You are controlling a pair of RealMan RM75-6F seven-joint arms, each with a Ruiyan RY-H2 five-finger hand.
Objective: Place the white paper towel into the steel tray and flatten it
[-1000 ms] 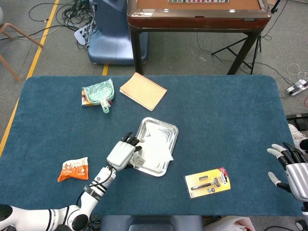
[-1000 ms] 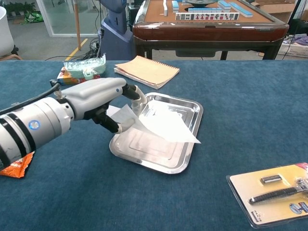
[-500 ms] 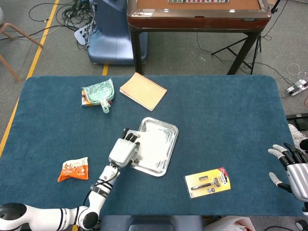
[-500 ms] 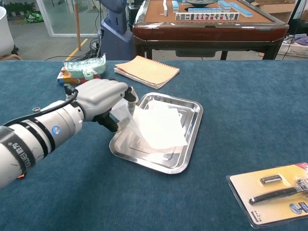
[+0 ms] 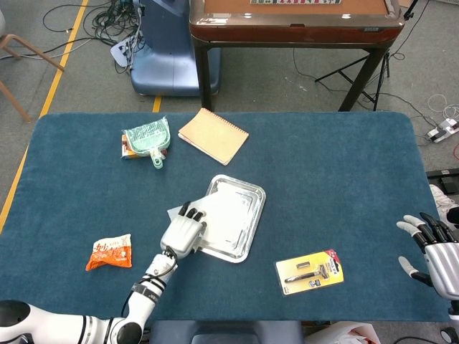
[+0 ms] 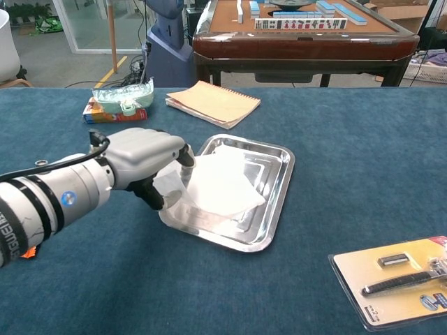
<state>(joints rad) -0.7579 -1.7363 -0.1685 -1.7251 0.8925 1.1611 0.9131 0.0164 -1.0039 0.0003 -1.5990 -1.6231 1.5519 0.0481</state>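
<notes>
The white paper towel (image 5: pixel 224 213) (image 6: pixel 222 183) lies spread in the steel tray (image 5: pixel 254 217) (image 6: pixel 279 183) at the table's middle. Its left corner hangs out over the tray's left rim. My left hand (image 5: pixel 182 232) (image 6: pixel 142 162) is at that rim and holds the towel's left edge, fingers on top and thumb below. My right hand (image 5: pixel 430 251) hovers at the table's right edge with its fingers spread and nothing in it, far from the tray; the chest view does not show it.
A tan notebook (image 5: pixel 213 135) (image 6: pixel 213 102) and a green dustpan (image 5: pixel 147 137) (image 6: pixel 122 96) lie behind the tray. An orange snack packet (image 5: pixel 110 252) sits front left. A carded razor (image 5: pixel 310 271) (image 6: pixel 394 276) lies front right. A brown mahjong table (image 6: pixel 300 35) stands beyond the far edge.
My left hand has lowered. The towel, which stood lifted and folded over the tray, has dropped and spread flat in it. The right hand has barely moved.
</notes>
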